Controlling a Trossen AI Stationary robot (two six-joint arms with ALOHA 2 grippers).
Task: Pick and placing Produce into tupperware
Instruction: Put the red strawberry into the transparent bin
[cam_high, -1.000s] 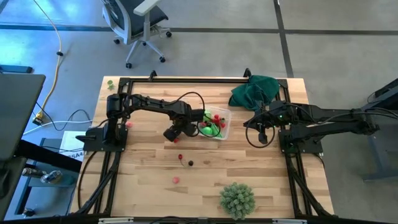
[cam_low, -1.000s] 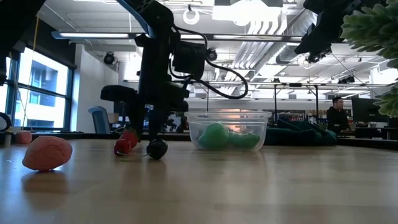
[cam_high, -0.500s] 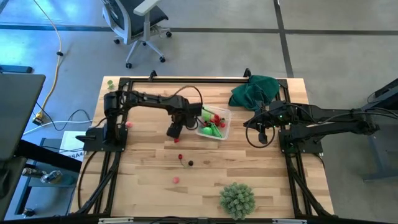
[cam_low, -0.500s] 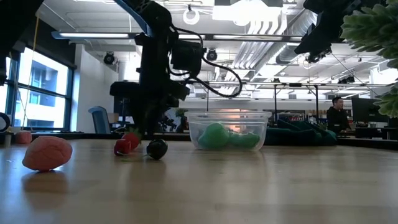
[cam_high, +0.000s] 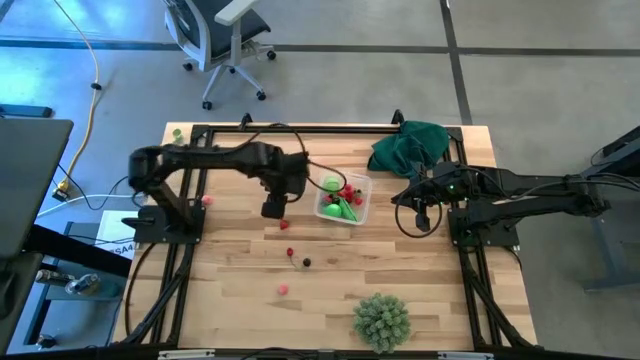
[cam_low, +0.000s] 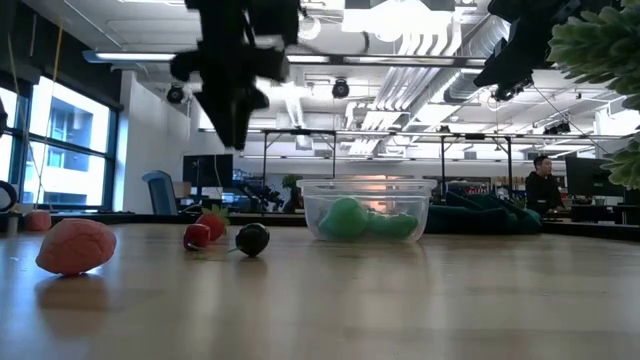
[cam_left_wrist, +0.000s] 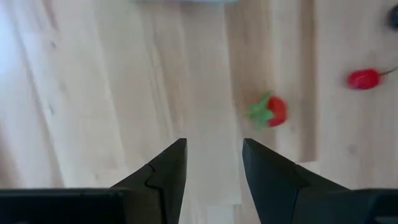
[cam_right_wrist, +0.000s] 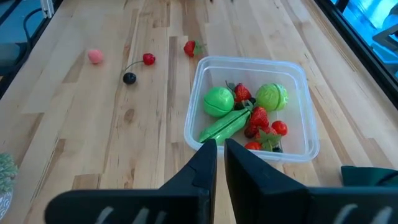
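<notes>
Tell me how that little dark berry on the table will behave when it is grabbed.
The dark berry looks round and smooth, so it would probably roll away if nudged. It seems joined by a thin stem to the red berry, so the two may drag along together. Being tiny, it likely weighs very little.

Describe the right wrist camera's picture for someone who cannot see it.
A clear tupperware on a wooden table holds green and red toy produce. Loose beside it lie a strawberry, cherries and a pink piece; the right gripper hovers nearby, shut.

No legible txt, far as visible.
</notes>
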